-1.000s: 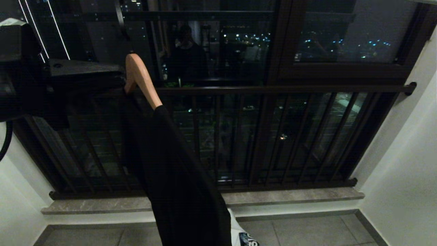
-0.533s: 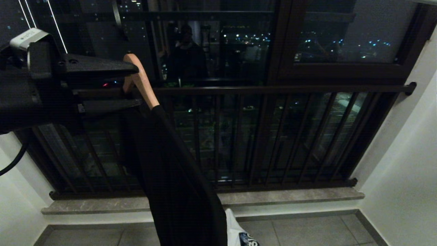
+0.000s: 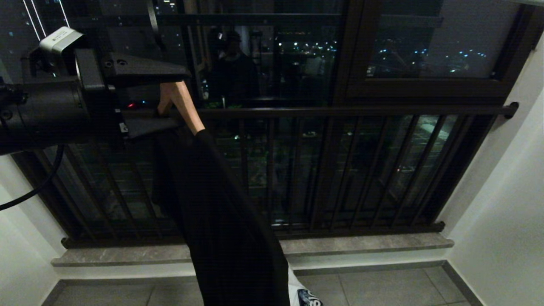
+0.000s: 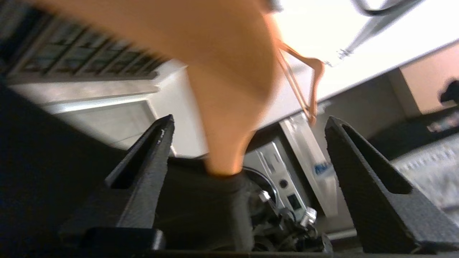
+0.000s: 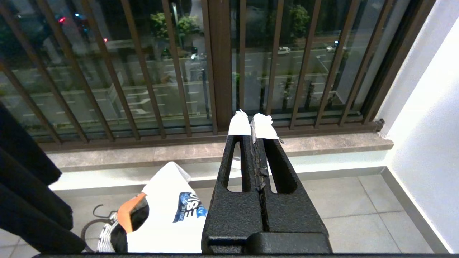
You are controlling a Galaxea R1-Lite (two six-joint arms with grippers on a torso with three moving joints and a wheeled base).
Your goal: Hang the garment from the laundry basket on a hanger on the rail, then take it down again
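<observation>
A black garment (image 3: 221, 212) hangs from a wooden hanger (image 3: 182, 102) whose dark hook (image 3: 149, 23) runs up out of the head view. My left gripper (image 3: 180, 100) is open at the hanger's neck, one finger above it and one below. In the left wrist view the gripper (image 4: 249, 122) stands wide around the hanger (image 4: 222, 71), and neither finger touches it. The rail is out of the head view. I cannot tell whether a pale metal strip (image 4: 376, 4) is part of it. The laundry basket (image 5: 104, 240) sits on the floor. My right gripper (image 5: 251, 123) is shut and empty.
Dark brown window-guard bars (image 3: 340, 111) run behind the garment above a stone sill (image 3: 361, 244). White cloth with a blue print (image 5: 172, 215) lies in the basket. A second wooden hanger (image 4: 304, 82) and a washing machine (image 4: 287, 179) show in the left wrist view. White walls close both sides.
My left gripper was not holding the hanger and has moved in toward its neck. The gripper has shifted a little right and up. The hanger and garment stay hanging.
</observation>
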